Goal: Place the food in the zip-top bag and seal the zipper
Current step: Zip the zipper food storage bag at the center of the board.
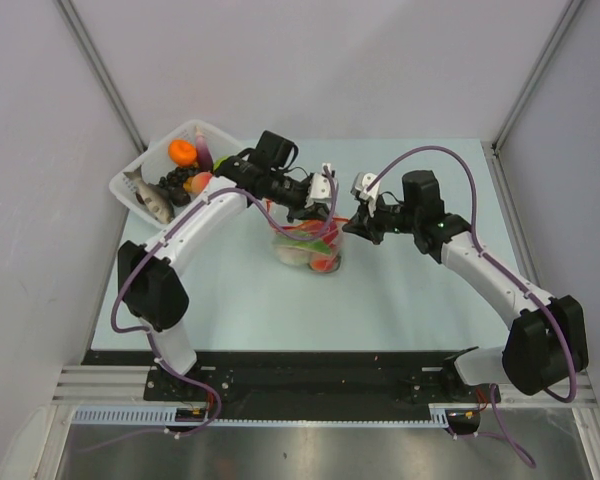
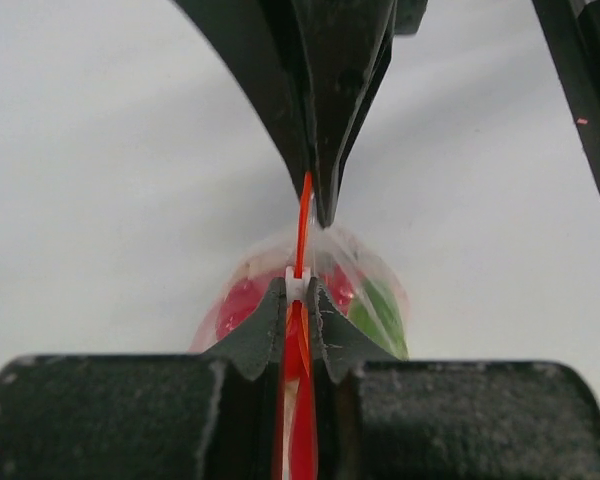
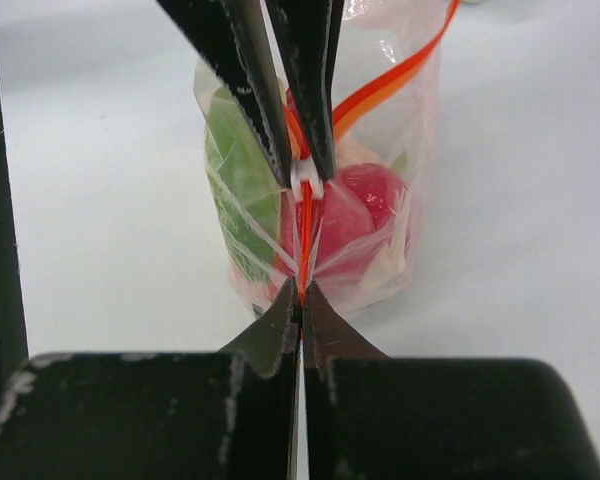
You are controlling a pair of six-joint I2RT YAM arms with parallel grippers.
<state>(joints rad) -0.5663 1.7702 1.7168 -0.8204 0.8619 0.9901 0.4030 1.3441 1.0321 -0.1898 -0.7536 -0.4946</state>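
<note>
your left gripper is pinched onto the thin red-orange zipper strip at its white slider, and your right gripper is clamped on the same strip just beside it. the clear crinkly zip-top bag, holding red and green toy food, stands on the pale table between the arms.

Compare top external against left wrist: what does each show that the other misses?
Top external only: the white basket at far left, with an orange and a fish inside. Left wrist only: the left gripper shut on the zipper at its white slider, and the right gripper pinching the same strip just beyond. Both: the zip-top bag holding red and green food.
</note>
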